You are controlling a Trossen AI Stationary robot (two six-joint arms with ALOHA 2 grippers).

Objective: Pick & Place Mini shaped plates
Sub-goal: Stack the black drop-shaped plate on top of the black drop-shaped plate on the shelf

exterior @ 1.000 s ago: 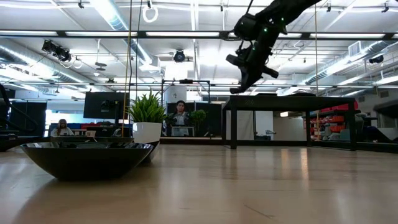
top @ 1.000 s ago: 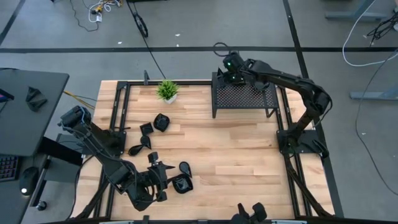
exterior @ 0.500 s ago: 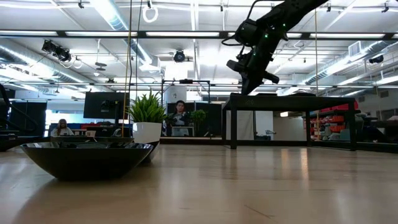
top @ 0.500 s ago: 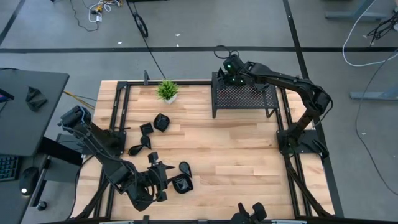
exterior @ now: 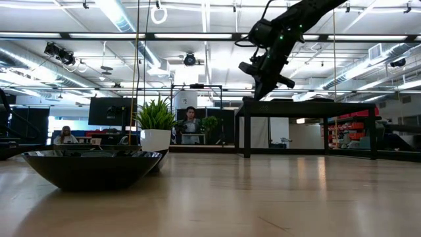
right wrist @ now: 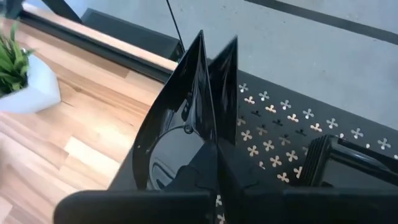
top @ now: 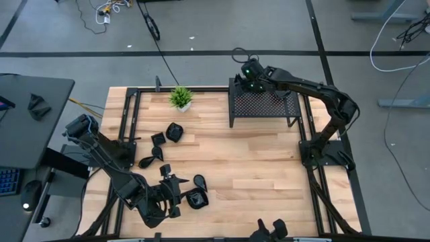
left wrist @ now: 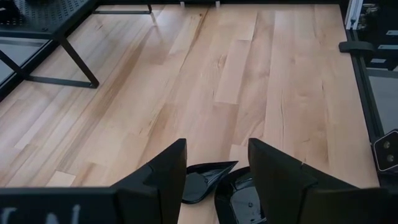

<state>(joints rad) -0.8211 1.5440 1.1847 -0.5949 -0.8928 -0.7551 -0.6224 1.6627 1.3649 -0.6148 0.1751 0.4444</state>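
Black and shiny, one mini plate is pinched in the right pincer, up over the back left corner of the black metal rack. The two fingers are pressed tight on its rim, so the plate stands on its edge with its hollow side turned out to one side. It looks like it runs to a point under the fingertips, but I cannot tell its whole shape. From the low view the right pincer tips down toward the top of the rack, hanging just above it.

More mini plates lie on the wooden counter on the left side. A rounded one and a small square one sit near each other. A teardrop plate lies just in front of them, with its thin end pointing toward the back and right. Two more sit near the front edge: a teardrop one and a square one.

The left pincer hangs well above the counter by those front plates with its fingers spread apart and nothing between them. Just past its tips lie a pointy plate and a rounded one, touching or nearly so.

A little green plant in a white pot stands at the back of the counter, left of the rack. One plate sits very close to the low camera.
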